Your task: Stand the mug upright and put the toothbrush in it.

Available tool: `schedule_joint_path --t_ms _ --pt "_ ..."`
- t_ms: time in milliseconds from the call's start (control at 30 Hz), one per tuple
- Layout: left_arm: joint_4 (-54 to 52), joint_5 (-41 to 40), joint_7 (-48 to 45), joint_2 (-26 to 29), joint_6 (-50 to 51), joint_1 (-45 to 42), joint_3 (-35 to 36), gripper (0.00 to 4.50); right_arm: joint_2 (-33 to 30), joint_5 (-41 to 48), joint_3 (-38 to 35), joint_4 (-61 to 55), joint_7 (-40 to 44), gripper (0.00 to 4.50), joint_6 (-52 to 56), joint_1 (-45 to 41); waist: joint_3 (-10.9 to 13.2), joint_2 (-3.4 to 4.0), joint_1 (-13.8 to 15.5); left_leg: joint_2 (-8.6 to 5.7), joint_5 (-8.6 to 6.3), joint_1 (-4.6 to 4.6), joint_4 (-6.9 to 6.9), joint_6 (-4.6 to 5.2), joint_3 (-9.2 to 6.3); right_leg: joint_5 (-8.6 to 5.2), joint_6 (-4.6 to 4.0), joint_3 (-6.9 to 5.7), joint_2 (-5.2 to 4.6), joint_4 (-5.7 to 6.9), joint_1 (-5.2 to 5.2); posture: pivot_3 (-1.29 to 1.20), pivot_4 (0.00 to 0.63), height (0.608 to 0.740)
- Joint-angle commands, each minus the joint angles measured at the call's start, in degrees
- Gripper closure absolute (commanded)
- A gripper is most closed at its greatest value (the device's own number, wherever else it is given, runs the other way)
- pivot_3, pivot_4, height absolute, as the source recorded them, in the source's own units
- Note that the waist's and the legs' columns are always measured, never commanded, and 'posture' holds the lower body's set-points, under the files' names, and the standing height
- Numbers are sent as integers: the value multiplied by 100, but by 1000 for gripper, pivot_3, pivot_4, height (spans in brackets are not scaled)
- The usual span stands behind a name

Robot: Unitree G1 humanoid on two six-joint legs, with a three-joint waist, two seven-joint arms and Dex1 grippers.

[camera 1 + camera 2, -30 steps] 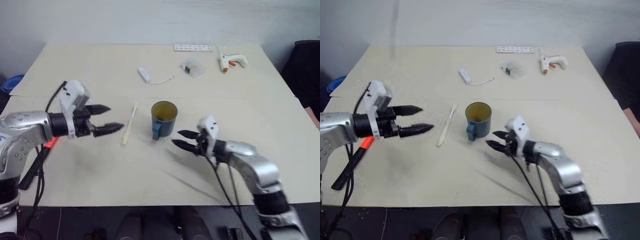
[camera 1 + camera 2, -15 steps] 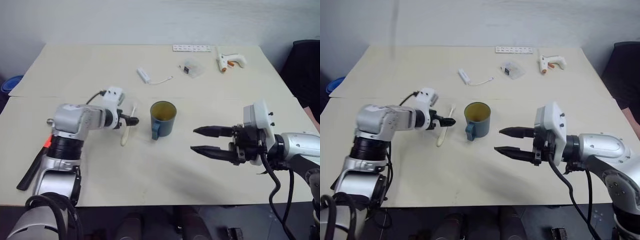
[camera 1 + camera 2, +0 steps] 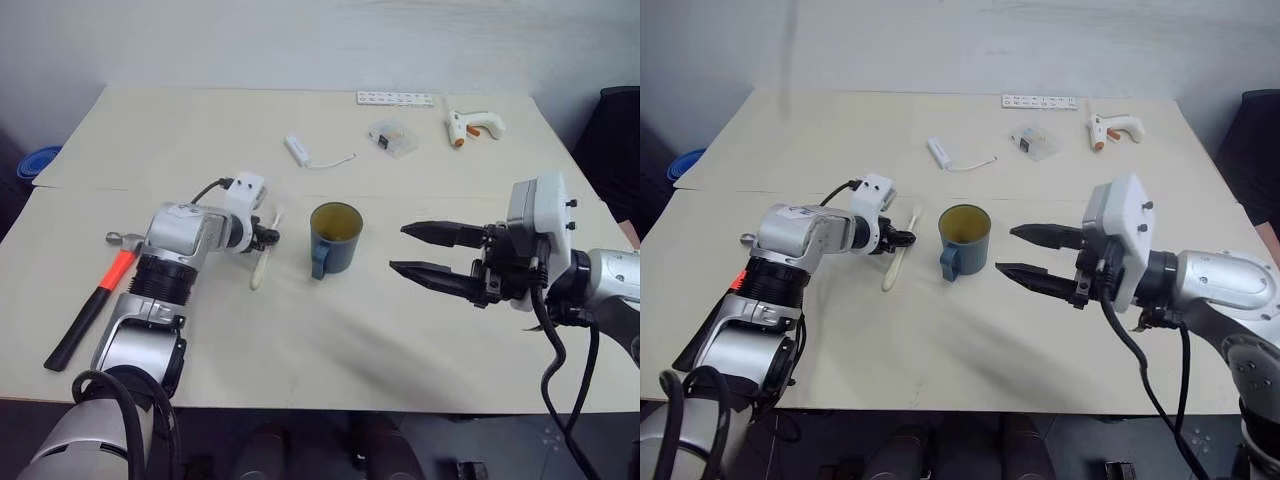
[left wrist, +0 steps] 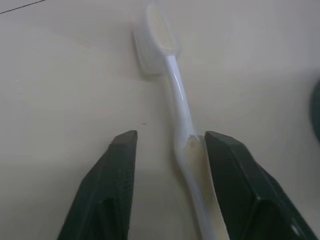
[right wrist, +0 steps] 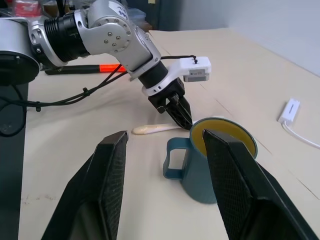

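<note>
The dark teal mug (image 3: 335, 238) stands upright mid-table, yellowish inside, its handle toward me. Just left of it the cream-white toothbrush (image 3: 264, 257) lies flat on the table. My left gripper (image 3: 270, 237) is down over the toothbrush's middle. In the left wrist view its fingers (image 4: 120, 170) straddle the handle (image 4: 176, 97): one finger touches it, and a gap stays at the other. My right gripper (image 3: 422, 250) hangs open and empty above the table, right of the mug, pointing at it. The right wrist view shows the mug (image 5: 215, 160) beyond them.
A hammer (image 3: 95, 305) with a red and black handle lies at the left. Far back lie a white block with a thin cable (image 3: 298, 149), a small clear packet (image 3: 392, 138), a white glue gun (image 3: 470, 124) and a white strip (image 3: 396, 98).
My left gripper swung right and down onto the toothbrush, and its jaws narrowed around the handle. My right gripper drew back from the mug and rose. The mug and toothbrush stayed put.
</note>
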Motion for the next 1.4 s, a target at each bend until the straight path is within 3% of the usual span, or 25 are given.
schedule_joint_path --t_ms 33,133,233,267,433,600,833,1133,1267,1400 --pt "-25 59 -24 -30 124 71 153 3481 -153 241 -187 -144 -85 1861 54 58 0 0 -6 0 0 0 0 0 0 0 0 0 0 0 0 0 150 740" --pt "-55 94 39 -39 134 73 290 4239 -237 395 -239 -115 -39 1162 95 144 0 0 -13 2 0 0 0 0 -1 0 0 0 1 1 0 0 150 740" --pt "-179 20 150 -91 102 58 685 4247 -320 117 -167 -102 -71 131 -21 174 0 0 -14 2 0 0 0 0 -1 0 0 0 1 1 0 0 150 740" --pt "-200 -30 242 -157 -20 26 928 4247 -329 21 -133 -82 -86 0 -66 165 0 0 -21 2 0 -1 0 0 -1 0 0 -1 1 1 0 0 150 740" --pt "-84 -264 750 -596 -1217 -456 2034 4247 -350 -283 -20 160 -149 0 -107 45 4 -6 -7 3 0 -6 2 0 -2 1 2 -3 0 -2 -4 0 150 740" --pt "-584 -1296 -17 -981 -2456 -948 2851 4247 -139 -225 82 255 -346 0 -47 -120 4 -7 36 3 1 -11 -1 -3 2 3 4 -5 -2 -1 -4 0 150 740" --pt "-1651 -1850 -445 -1330 -2401 -415 2443 4247 127 16 142 170 -764 0 88 -171 3 -6 28 4 0 -7 -3 -3 12 5 8 4 -1 0 -3 0 150 740" --pt "-2054 -1336 -703 -1712 -3182 484 1278 4247 188 292 67 88 -1051 0 212 -119 4 -6 72 2 3 -4 7 2 15 8 9 17 10 -10 -1 0 150 740" --pt "-1887 -1057 -680 -1798 -3777 706 1121 4247 167 493 56 6 -1228 0 262 -106 4 -6 76 3 3 -2 5 2 15 8 8 19 11 -11 -1 0 150 740" --pt "-1975 -1130 -951 -1775 -3949 895 1056 3033 40 602 -22 59 -1249 0 285 -107 4 -6 93 3 3 -4 7 3 18 8 8 18 12 -11 -1 0 150 740"
